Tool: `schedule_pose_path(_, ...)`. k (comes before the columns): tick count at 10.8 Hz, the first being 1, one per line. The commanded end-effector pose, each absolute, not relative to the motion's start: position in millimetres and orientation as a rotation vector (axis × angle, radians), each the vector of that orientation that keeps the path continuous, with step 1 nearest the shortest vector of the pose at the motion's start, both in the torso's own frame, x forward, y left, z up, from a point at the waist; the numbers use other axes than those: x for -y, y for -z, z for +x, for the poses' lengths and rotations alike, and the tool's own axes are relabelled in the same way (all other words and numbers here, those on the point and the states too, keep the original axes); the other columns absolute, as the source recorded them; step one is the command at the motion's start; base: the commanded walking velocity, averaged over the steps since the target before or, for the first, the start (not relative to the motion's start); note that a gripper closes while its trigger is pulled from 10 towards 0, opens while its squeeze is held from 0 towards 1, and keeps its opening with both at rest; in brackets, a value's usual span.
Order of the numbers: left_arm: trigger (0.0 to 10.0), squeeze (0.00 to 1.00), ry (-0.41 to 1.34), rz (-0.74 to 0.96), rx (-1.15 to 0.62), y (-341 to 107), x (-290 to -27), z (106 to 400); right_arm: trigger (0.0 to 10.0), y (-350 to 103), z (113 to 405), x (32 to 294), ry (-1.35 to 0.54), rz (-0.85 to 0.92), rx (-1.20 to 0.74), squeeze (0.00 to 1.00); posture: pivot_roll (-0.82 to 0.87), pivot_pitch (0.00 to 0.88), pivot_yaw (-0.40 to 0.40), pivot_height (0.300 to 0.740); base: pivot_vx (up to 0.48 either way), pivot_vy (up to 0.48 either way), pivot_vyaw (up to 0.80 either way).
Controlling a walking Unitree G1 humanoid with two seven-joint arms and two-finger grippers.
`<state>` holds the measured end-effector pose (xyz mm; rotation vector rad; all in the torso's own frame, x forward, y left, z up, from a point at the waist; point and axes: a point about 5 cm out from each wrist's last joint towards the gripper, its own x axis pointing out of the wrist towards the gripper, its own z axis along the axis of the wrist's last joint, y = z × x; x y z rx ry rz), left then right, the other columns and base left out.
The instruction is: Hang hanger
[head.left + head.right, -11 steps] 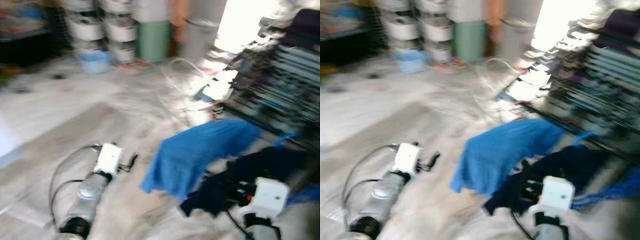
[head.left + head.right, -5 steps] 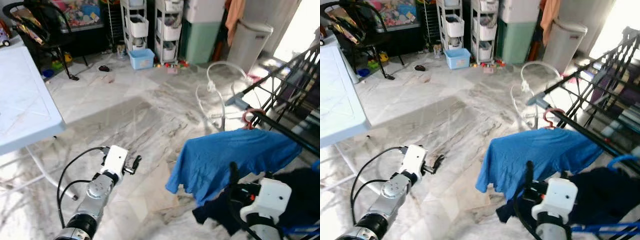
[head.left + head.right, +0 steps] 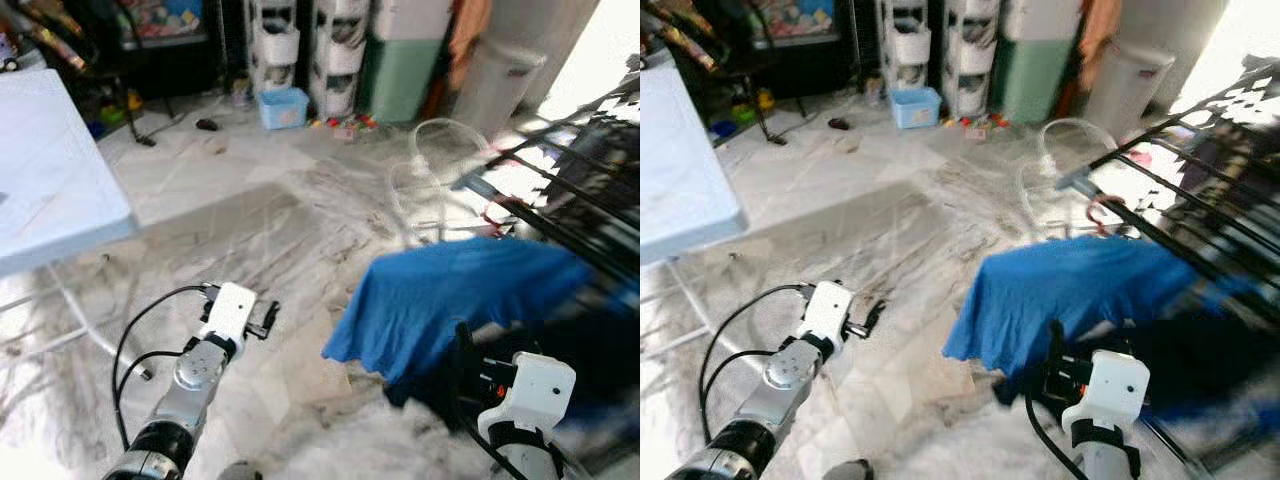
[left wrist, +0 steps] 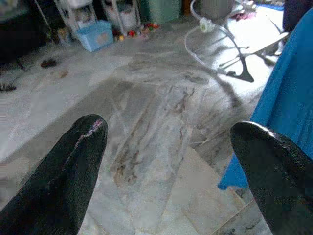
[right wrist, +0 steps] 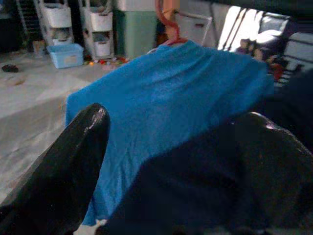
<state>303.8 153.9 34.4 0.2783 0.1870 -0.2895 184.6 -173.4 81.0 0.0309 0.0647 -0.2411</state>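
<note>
Shirt [image 3: 1070, 295]: soft blue cloth on red hanger [image 3: 1098, 212], draped at black wire rack [image 3: 1200, 235].
Left pincer [image 4: 168, 161]: fingers wide apart, empty, above marble floor [image 3: 260, 230].
Right pincer [image 5: 176, 161]: fingers apart, against dark garment [image 5: 205, 186].

Head's 2 eyes look down—both wrist views face, close up, the shared blue shirt [image 3: 450, 300].

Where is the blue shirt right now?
The blue shirt hangs on a red hanger from the black rack, on the robot's right, just ahead of the right tool.
</note>
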Motion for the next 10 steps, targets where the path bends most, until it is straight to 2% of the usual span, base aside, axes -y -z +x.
schedule_pose_path(1,10.0,0.00,0.302,0.296,-0.165,-39.6,-150.6,305.5,10.0,-78.8,183.8,174.5,0.246,0.032,-0.080,0.00,0.06,0.006,-0.084,0.740,-0.405,0.000,0.00)
schedule_pose_path(6,10.0,0.00,0.312,0.288,-0.159,-46.7,-146.6,304.1,10.0,-77.8,180.1,174.6,0.251,0.038,-0.088,0.00,0.05,0.024,-0.080,0.740,-0.385,0.000,0.00)
schedule_pose_path(9,10.0,0.00,0.332,0.233,-0.173,-50.4,-142.4,304.1,10.0,-77.1,177.4,175.4,0.259,0.040,-0.093,0.00,0.04,0.023,-0.077,0.740,0.000,0.000,0.00)
schedule_pose_path(10,10.0,0.00,0.325,0.217,-0.187,-49.8,-141.1,304.1,10.0,-76.8,177.1,175.7,0.261,0.040,-0.096,0.00,0.04,0.024,-0.080,0.740,0.000,0.480,0.00)
